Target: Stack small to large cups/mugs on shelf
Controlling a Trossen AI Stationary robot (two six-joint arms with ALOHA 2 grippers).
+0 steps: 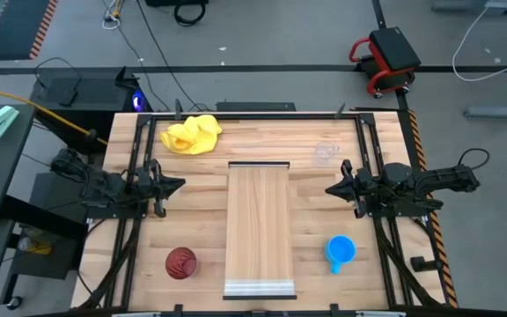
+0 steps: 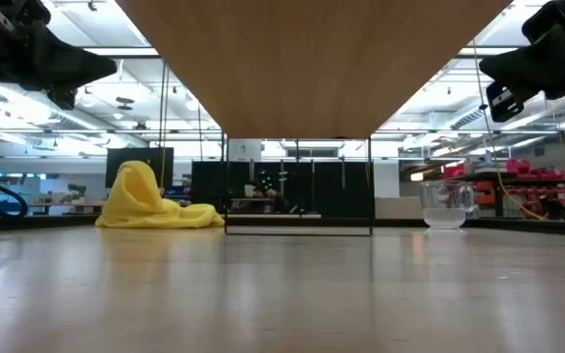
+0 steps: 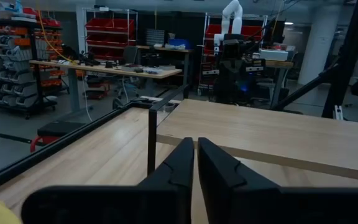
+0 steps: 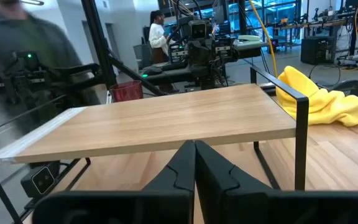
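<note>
Dark left hand [image 1: 176,184] and right hand [image 1: 334,188] closed, flanking shelf [image 1: 259,227]

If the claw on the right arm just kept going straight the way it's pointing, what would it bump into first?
Most likely the shelf. The right claw, shut and empty, points across the table at the plank's long side, with bare tabletop between them. Whether it would hit the board's edge or slip beneath is hard to judge.

Shelf [image 2: 312,59] underside fills top centre, on thin dark legs. Yellow cloth [image 2: 150,201] heaped on table [image 2: 282,294] at left, just beside shelf's leg. Clear glass mug [image 2: 446,206] upright on table at right, apart from shelf. Two dark arms up in top corners, well above table: one top left [image 2: 37,54], other top right [image 2: 542,54]. Room w/ racks & ceiling lights behind.
</note>
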